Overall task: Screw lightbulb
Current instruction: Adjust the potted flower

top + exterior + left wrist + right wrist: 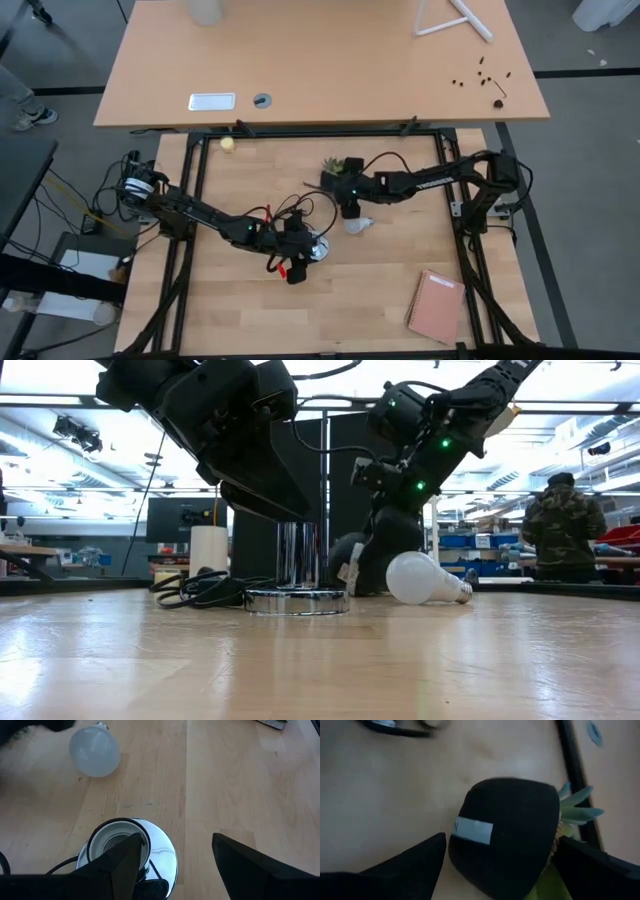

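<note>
Right now my left gripper (175, 865) hangs over the chrome lamp base (162, 857), my two dark fingers spread wide with nothing between them; one finger sits over the white socket (112, 837) in the middle of that base, the other stands out over bare wood. From above, this gripper (297, 250) is near the middle of the wooden table (400, 290), with the base's black cord (195, 590) coiled beside it. The lightbulb (425, 578) lies on its side on the table, apart from the lamp base, its white glass toward the base and its silvery screw end pointing away. My right gripper (350, 208) is just beside the bulb in the high view, fingers also wide apart and holding nothing; its own camera looks down on a black pot (507, 832) with green leaves (577, 805) and a white label (472, 830), whose writing is too blurred to read. A reddish notebook (436, 305) lies near the table's corner. A person in a camouflage jacket (562, 525) stands in the room beyond.
</note>
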